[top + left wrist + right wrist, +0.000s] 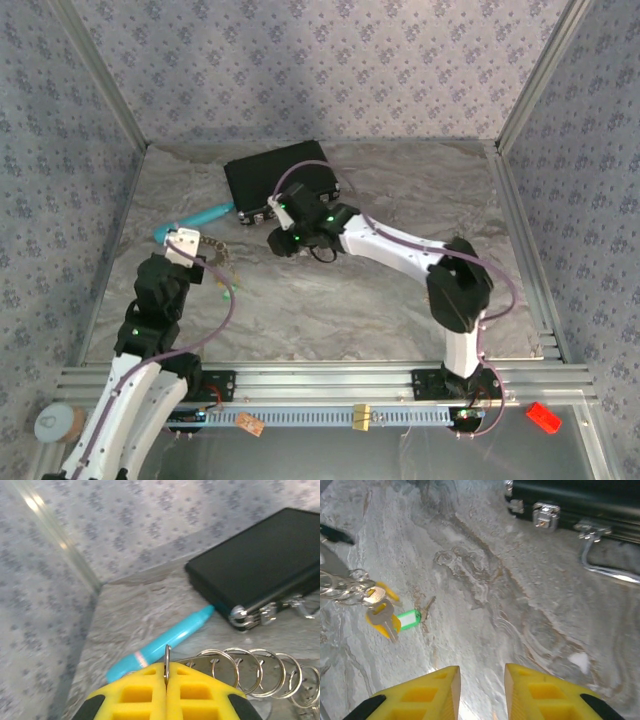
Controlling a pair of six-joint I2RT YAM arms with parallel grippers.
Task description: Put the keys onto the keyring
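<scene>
Where keyring (239, 667) sits, teal pen (165, 642), black case (260, 565)

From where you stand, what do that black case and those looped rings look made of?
Black case: smooth black with soft sheen, perhaps plastic or coated metal; its latches shine like chrome. Rings: thin bright wire with silver glints, likely steel.

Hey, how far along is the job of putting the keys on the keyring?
Apparently done: the yellow-headed keys hang on the keyring. In hand: the left gripper is shut on the keyring's edge. The green-tagged key hangs with the others; the right gripper hovers open, empty.
</scene>
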